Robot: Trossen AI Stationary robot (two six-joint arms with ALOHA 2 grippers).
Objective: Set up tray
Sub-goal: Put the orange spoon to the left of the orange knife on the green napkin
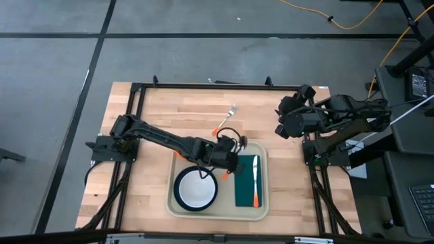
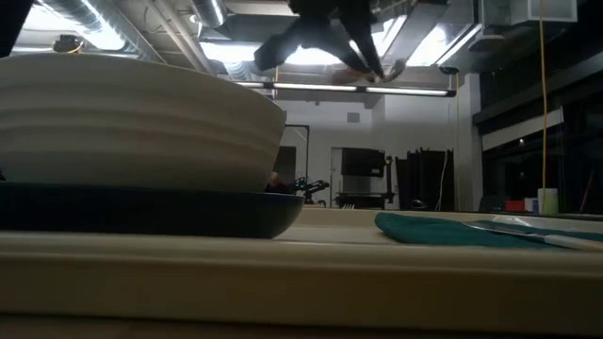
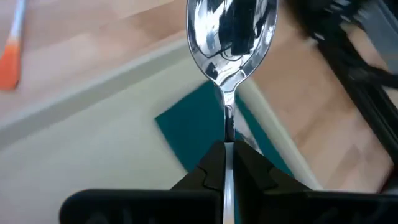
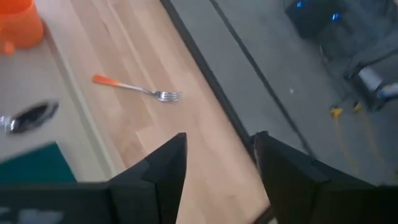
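The beige tray (image 1: 254,211) lies at the table's near middle. On its left half a white bowl (image 1: 196,191) sits in a dark blue plate (image 2: 188,212). On its right half lies a dark green napkin (image 1: 245,177) with an orange-handled knife (image 1: 255,183) on top. My left gripper (image 1: 227,161) hovers over the tray's far part, shut on a shiny spoon (image 3: 230,31). An orange-handled fork (image 4: 137,89) lies on the bare wood beyond the tray. My right gripper (image 4: 217,155) is open, raised near the table's right side. My left gripper pinches the spoon's handle just behind the neck (image 3: 227,127) between its two shut fingers (image 3: 211,165). The spoon runs on forward in line with the fingers, its bowl ahead of them. It is lifted clear over the napkin's far corner (image 3: 186,124) and the tray rim (image 3: 261,106).
Black frame rails (image 1: 203,86) run along the table's far edge and both sides. Bare wood (image 1: 183,108) lies between the tray and the far rail, where the fork is. Something orange (image 4: 18,25) shows by the tray in the right wrist view.
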